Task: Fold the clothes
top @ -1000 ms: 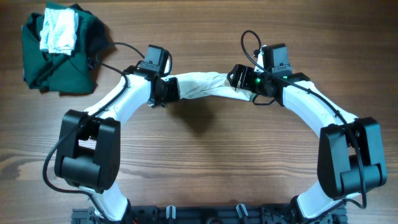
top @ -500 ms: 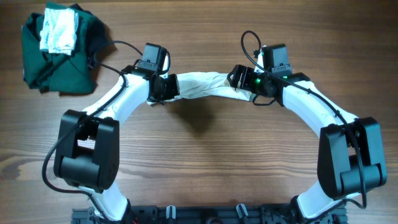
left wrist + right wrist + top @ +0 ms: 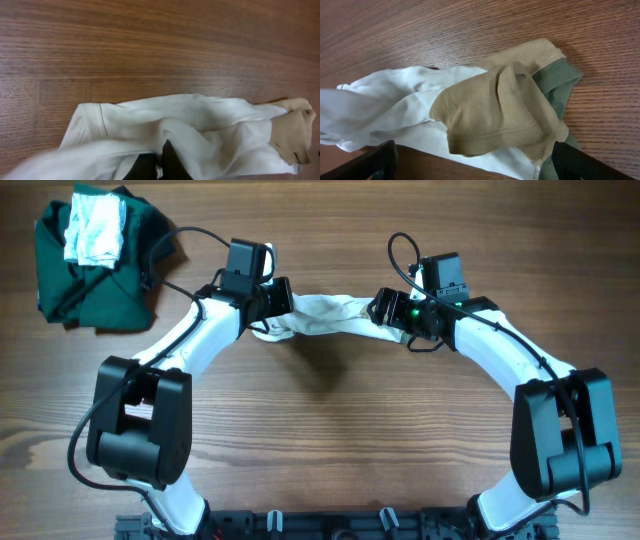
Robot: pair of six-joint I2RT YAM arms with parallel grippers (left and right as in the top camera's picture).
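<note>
The clothes (image 3: 325,315) are a small white garment, bunched into a long strip on the wooden table between my two grippers. My left gripper (image 3: 270,302) is shut on its left end. In the left wrist view the two dark fingers (image 3: 160,165) pinch white fabric (image 3: 190,120), and the tan part (image 3: 292,130) lies at the far right. My right gripper (image 3: 388,308) is open. In the right wrist view its fingers (image 3: 475,162) stand wide apart on either side of the tan part (image 3: 490,107) with its green edge (image 3: 555,85), not closed on it.
A large dark green garment (image 3: 95,280) lies crumpled at the far left corner, with a whitish-grey folded cloth (image 3: 95,230) on top of it. Bare wooden table (image 3: 330,430) lies in front of the arms.
My left gripper has moved toward the far side and slightly right with the garment's left end, so the strip is shorter and its left edge sags. The right arm has hardly moved.
</note>
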